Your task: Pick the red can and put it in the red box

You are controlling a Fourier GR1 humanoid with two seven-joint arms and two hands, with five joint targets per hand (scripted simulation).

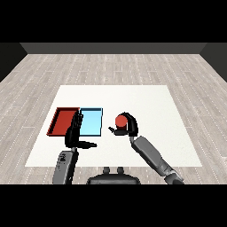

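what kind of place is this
Probably a bare test room set up for tabletop sorting: a white table on a grey plank floor, holding only a red tray beside a light blue tray, and the right robot hand curled round a red can.

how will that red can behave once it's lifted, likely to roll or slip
The small red cylindrical can looks rigid, so it probably keeps its shape inside the right hand, whose fingers curl round it. Its round side would likely roll if it were laid down on the white table.
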